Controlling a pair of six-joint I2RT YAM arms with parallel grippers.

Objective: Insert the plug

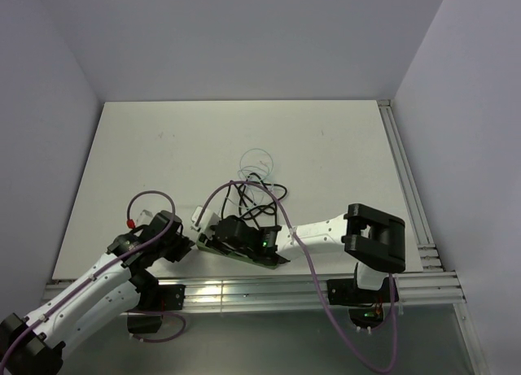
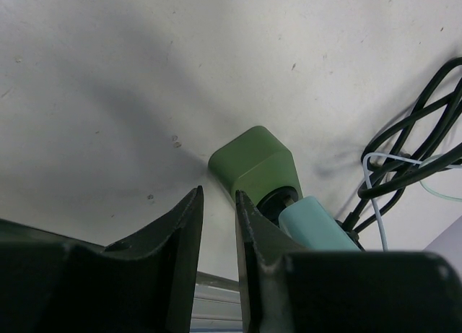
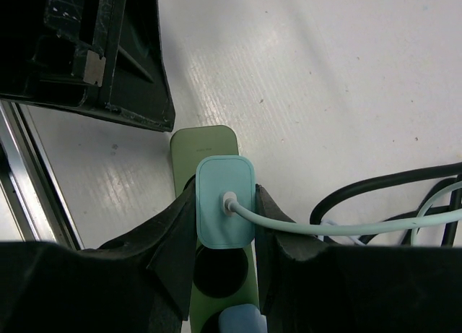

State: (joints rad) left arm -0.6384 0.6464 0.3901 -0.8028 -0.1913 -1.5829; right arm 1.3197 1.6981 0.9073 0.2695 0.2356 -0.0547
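My right gripper (image 3: pixel 225 212) is shut on a pale teal plug (image 3: pixel 225 201), one finger on each side of it. It holds the plug over the end socket of a green power strip (image 3: pixel 206 141) lying on the white table. In the left wrist view the teal plug (image 2: pixel 314 225) sits at the strip's (image 2: pixel 253 163) round socket, with a short bit of pin showing between them. My left gripper (image 2: pixel 219 199) is open with a narrow empty gap. It stands just beside the strip's end, with its right finger (image 2: pixel 253 225) close against the strip.
The strip has an empty round socket (image 3: pixel 222 271) and then a blue plug (image 3: pixel 242 320). Black and pale cables (image 1: pixel 256 192) coil behind the strip. Aluminium rails (image 1: pixel 309 289) run along the near edge and up the right side. White walls enclose the table.
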